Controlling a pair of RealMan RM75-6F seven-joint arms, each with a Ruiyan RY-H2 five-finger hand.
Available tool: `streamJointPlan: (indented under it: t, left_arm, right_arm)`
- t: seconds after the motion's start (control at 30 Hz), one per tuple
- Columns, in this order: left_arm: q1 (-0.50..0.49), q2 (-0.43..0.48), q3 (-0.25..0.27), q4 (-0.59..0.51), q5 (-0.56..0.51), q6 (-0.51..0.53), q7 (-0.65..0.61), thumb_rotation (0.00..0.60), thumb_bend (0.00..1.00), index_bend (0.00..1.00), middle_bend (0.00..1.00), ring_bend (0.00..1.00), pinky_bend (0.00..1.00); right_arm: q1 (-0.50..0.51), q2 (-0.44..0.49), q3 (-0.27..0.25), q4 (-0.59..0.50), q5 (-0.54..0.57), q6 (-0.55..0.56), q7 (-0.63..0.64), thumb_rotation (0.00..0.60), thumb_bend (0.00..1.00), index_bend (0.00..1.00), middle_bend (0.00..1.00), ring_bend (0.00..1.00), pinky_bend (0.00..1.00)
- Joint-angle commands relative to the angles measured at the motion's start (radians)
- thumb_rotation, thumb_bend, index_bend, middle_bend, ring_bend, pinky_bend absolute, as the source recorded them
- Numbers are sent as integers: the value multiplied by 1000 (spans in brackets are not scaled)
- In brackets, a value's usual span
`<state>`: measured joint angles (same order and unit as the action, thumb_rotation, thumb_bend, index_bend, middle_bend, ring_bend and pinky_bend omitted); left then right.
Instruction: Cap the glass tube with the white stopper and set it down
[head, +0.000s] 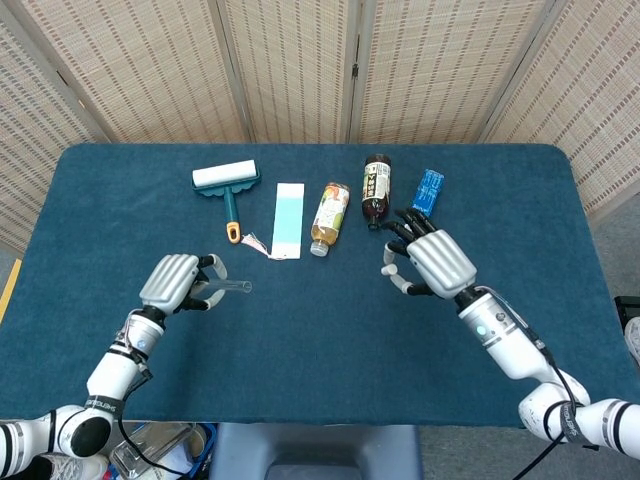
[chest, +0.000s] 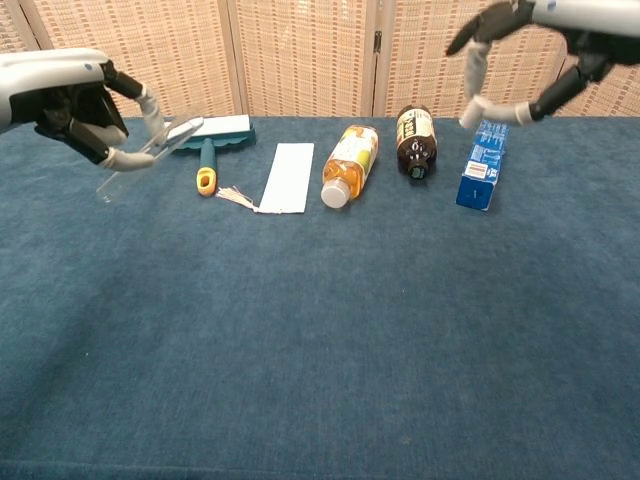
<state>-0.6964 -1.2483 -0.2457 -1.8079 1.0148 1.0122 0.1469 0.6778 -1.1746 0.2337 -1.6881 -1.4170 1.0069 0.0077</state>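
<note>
While raised above the table (head: 120, 200), the left hand (head: 172, 282) grasps the glass tube (chest: 150, 155), tilted, open end pointing toward the centre. Behind lie a lint roller (head: 227, 183), a white card (head: 287, 219), an amber bottle (head: 330, 217), a dark bottle (head: 376, 190) and a blue box (head: 428, 190). High on the right, the right hand (head: 430, 262) appears to pinch the white stopper (chest: 471, 112) at its fingertips, though detail is small.

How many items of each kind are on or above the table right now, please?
Bottles: 2, amber drink bottle, dark bottle
Lint roller: 1
White card: 1
Blue box: 1
Glass tube: 1
White stopper: 1
Total: 7
</note>
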Motion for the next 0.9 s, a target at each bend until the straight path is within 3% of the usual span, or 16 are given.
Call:
streamJointPlan:
  t: [0.03, 0.4, 0.9]
  left_arm:
    - [-16, 3, -21, -16, -26, -12, -10, 600, 406, 610, 1000, 1000, 1000]
    - [-99, 19, -62, -77, -198, -96, 23, 600, 406, 620, 1000, 1000, 1000]
    - [-183, 48, -96, -142, -337, -129, 8, 600, 406, 620, 1000, 1000, 1000]
  right_arm:
    - [24, 13, 32, -38, -10, 18, 23, 600, 427, 590, 173, 0, 0]
    - [94, -21, 80, -88, 1, 7, 37, 600, 436, 629, 173, 0, 0]
    - [163, -93, 91, -83, 23, -14, 27, 600, 447, 631, 173, 0, 0]
